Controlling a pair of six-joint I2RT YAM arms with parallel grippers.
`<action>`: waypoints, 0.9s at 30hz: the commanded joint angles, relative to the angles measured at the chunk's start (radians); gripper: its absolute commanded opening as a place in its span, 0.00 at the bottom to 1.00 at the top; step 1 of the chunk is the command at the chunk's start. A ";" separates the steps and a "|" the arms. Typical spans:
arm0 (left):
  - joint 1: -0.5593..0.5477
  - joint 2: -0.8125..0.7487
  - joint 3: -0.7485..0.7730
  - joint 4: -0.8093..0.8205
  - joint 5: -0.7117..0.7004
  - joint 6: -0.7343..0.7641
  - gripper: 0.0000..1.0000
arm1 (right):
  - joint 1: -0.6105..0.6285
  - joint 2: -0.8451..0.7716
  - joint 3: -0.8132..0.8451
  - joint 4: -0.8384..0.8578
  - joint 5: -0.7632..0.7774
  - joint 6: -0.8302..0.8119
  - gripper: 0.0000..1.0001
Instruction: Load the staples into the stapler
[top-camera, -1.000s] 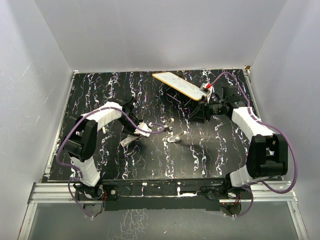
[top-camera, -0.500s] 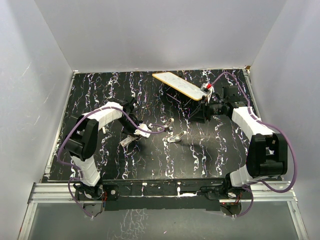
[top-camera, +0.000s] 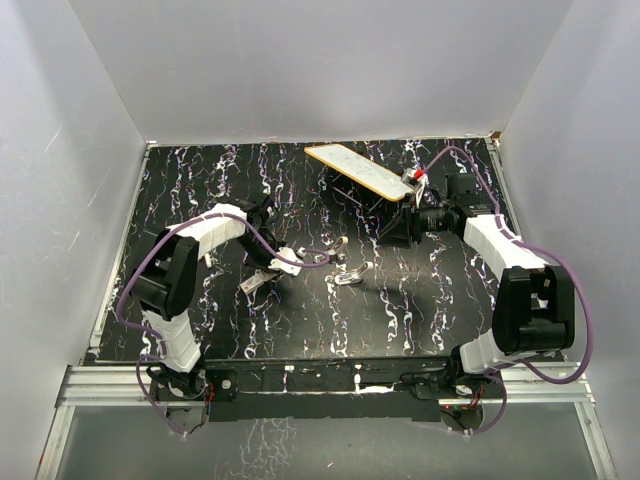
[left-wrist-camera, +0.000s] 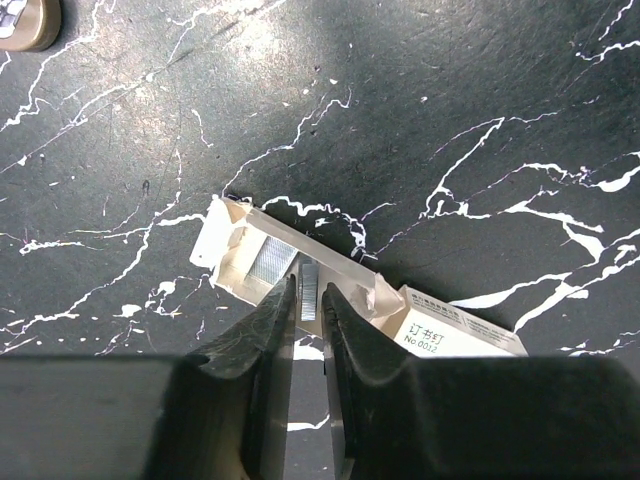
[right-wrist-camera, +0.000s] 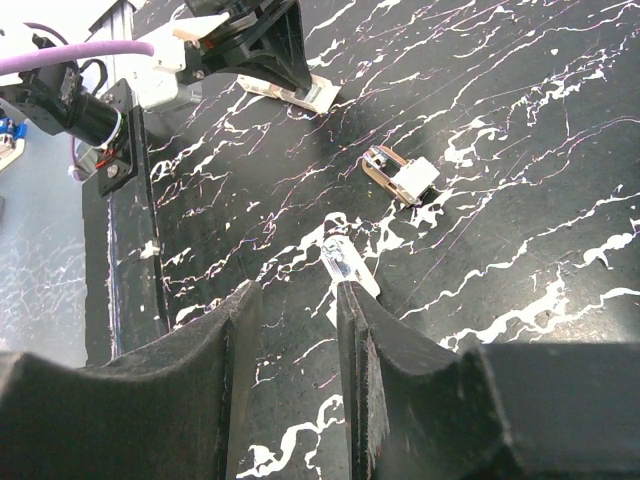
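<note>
Two tools in view. Left tool (left-wrist-camera: 308, 290) is down over an open staple box (left-wrist-camera: 235, 255) on the worktop (top-camera: 300, 320), left of centre. Its fingertips (left-wrist-camera: 285, 300) sit almost together, flanking a staple strip (left-wrist-camera: 309, 280) that lies in the box. Cannot tell whether they actually clamp the strip or just bracket it.

Right tool (right-wrist-camera: 297, 290) is over the far right of the worktop, fingers apart with nothing between them.

Stapler (top-camera: 352, 277) lies flat near the middle of the worktop, right of the box and left and nearer than the right tool, touched by neither. A small brown-and-white item (right-wrist-camera: 400, 178) lies just beside it on the far side. Yellow-edged board (top-camera: 358, 168) sits at the far edge.
</note>
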 joint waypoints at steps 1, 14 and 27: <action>-0.005 0.003 0.028 -0.028 0.024 0.025 0.15 | -0.006 0.006 -0.001 0.036 -0.032 0.003 0.38; -0.005 -0.037 0.048 -0.059 0.026 0.017 0.09 | -0.009 0.010 -0.002 0.037 -0.031 0.003 0.38; -0.004 -0.101 0.060 -0.094 0.060 -0.033 0.06 | -0.011 0.013 -0.005 0.039 -0.032 0.003 0.39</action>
